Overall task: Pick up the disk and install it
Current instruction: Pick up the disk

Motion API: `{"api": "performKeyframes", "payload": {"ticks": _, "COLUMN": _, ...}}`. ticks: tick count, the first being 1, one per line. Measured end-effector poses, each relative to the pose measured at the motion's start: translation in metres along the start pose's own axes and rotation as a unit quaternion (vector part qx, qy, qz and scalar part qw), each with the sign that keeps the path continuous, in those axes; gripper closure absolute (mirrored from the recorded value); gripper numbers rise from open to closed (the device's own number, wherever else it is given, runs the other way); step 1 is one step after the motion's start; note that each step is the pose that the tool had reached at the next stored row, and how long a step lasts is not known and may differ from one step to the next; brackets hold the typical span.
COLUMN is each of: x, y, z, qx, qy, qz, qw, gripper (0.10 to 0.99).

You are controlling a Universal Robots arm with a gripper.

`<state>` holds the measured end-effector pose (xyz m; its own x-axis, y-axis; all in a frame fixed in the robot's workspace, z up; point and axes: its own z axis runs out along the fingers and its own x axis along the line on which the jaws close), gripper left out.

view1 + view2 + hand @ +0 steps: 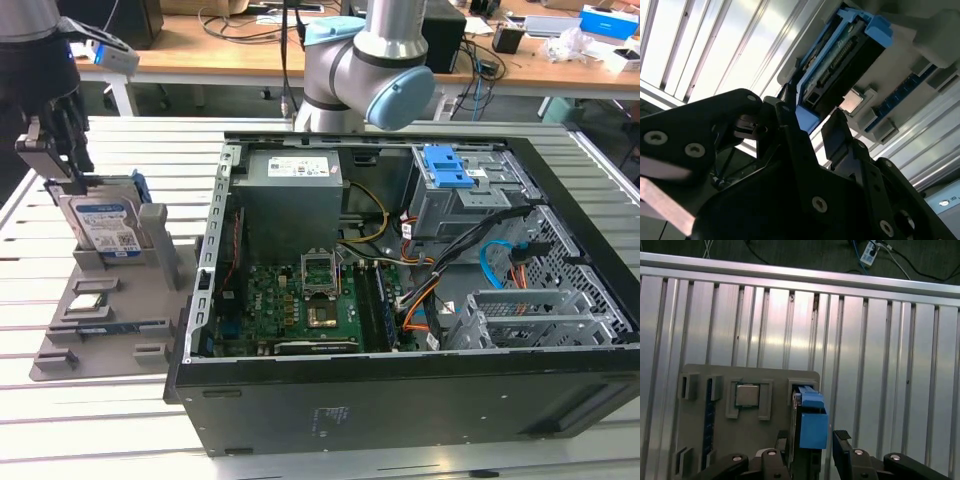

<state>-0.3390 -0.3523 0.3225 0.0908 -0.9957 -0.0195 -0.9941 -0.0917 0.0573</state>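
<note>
At the exterior view's left, the gripper [70, 170] hangs over the disk [103, 225], which stands upright in a grey holder [150, 250] on the slatted surface [90, 430]. Its fingers [842, 440] are spread, straddling the disk's top edge unclamped. Rightward sits the open computer case [400, 400].

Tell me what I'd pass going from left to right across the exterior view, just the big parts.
disk standing in its grey holder → grey power supply inside the open computer case → drive cage with the blue latch
</note>
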Motion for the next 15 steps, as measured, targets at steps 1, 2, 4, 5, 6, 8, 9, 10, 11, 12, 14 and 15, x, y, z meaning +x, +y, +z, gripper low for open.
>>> {"api": "performKeyframes", "payload": {"ticks": 1, "x": 0.0000, "y": 0.0000, "z": 0.0018, "qx": 0.0000, "qy": 0.0000, "qz": 0.000, "qw": 1.0000, "gripper": 0.604}}
{"api": "performKeyframes", "payload": {"ticks": 2, "x": 0.0000, "y": -0.0002, "z": 0.0037, "qx": 0.0000, "qy": 0.0000, "qz": 0.000, "qw": 1.0000, "gripper": 0.604}}
{"api": "performKeyframes", "payload": {"ticks": 4, "x": 0.0001, "y": -0.0004, "z": 0.0079, "qx": 0.0000, "qy": 0.0000, "qz": 0.000, "qw": 1.0000, "gripper": 0.604}}
{"api": "performKeyframes", "payload": {"ticks": 5, "x": 0.0001, "y": -0.0005, "z": 0.0102, "qx": 0.0000, "qy": 0.0000, "qz": 0.000, "qw": 1.0000, "gripper": 0.604}}
{"api": "performKeyframes", "payload": {"ticks": 6, "x": 0.0002, "y": -0.0007, "z": 0.0121, "qx": 0.0000, "qy": -0.0001, "qz": 0.000, "qw": 1.0000, "gripper": 0.604}}
{"api": "performKeyframes", "payload": {"ticks": 8, "x": 0.0002, "y": -0.0013, "z": 0.0157, "qx": 0.0000, "qy": 0.0000, "qz": 0.000, "qw": 1.0000, "gripper": 0.604}}
{"api": "performKeyframes", "payload": {"ticks": 9, "x": 0.0004, "y": -0.0019, "z": 0.0178, "qx": 0.0000, "qy": 0.0000, "qz": 0.000, "qw": 1.0000, "gripper": 0.604}}
{"api": "performKeyframes", "payload": {"ticks": 10, "x": 0.0005, "y": -0.0026, "z": 0.0198, "qx": 0.0000, "qy": 0.0001, "qz": 0.000, "qw": 1.0000, "gripper": 0.604}}
{"api": "performKeyframes", "payload": {"ticks": 11, "x": 0.0006, "y": -0.0034, "z": 0.0214, "qx": 0.0000, "qy": 0.0002, "qz": 0.000, "qw": 1.0000, "gripper": 0.604}}
{"api": "performKeyframes", "payload": {"ticks": 12, "x": 0.0008, "y": -0.0057, "z": 0.0241, "qx": -0.0001, "qy": 0.0006, "qz": 0.000, "qw": 1.0000, "gripper": 0.604}}
{"api": "performKeyframes", "payload": {"ticks": 14, "x": 0.0011, "y": -0.0080, "z": 0.0277, "qx": -0.0001, "qy": 0.0011, "qz": 0.000, "qw": 1.0000, "gripper": 0.604}}
{"api": "performKeyframes", "payload": {"ticks": 15, "x": 0.0011, "y": -0.0087, "z": 0.0312, "qx": -0.0001, "qy": 0.0013, "qz": 0.000, "qw": 1.0000, "gripper": 0.604}}
